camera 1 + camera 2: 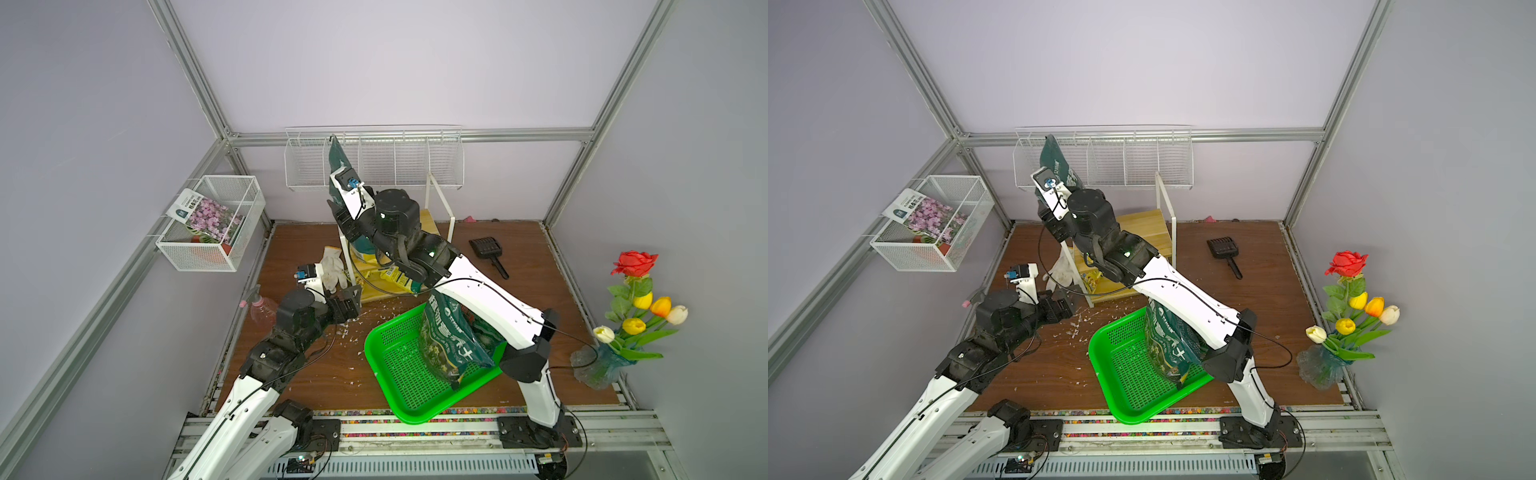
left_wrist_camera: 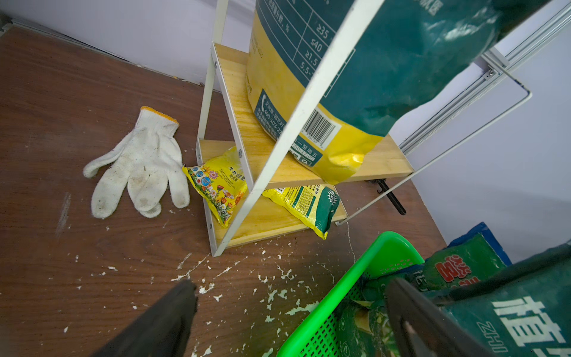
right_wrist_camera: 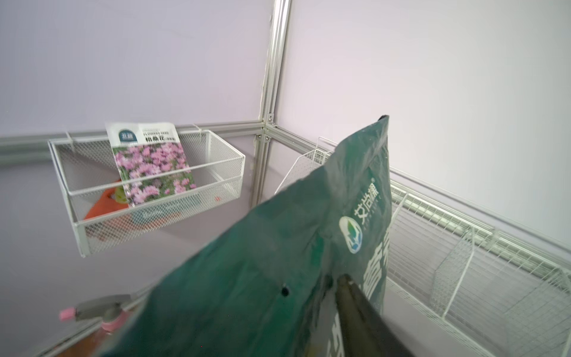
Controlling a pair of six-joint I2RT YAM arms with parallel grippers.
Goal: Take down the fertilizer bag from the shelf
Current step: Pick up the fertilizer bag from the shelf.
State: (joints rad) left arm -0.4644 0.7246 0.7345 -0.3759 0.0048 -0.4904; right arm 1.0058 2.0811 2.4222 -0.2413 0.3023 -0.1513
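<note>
Right wrist view: one dark finger [image 3: 355, 303] of the right gripper [image 1: 337, 208] presses against the upper part of the fertilizer bag [image 3: 278, 247]. Its partner is hidden behind the bag, so we cannot tell whether the jaws are clamped.

We note the left gripper [image 2: 290, 286] well above the table [image 2: 61, 123], jaws wide apart, holding nothing.

The bag stands on the upper board of the shelf [image 2: 389, 160]. Its long axis is near upright, top end up in front of the wire wall rack [image 1: 411, 166]. A white frame bar [image 2: 309, 102] crosses before it in the left wrist view.

Two yellow packets [image 2: 216, 185] lie on the lower board. A white glove [image 2: 145, 167] lies just beside the shelf. The green basket [image 1: 376, 361] nearby holds a second bag [image 1: 449, 345].
</note>
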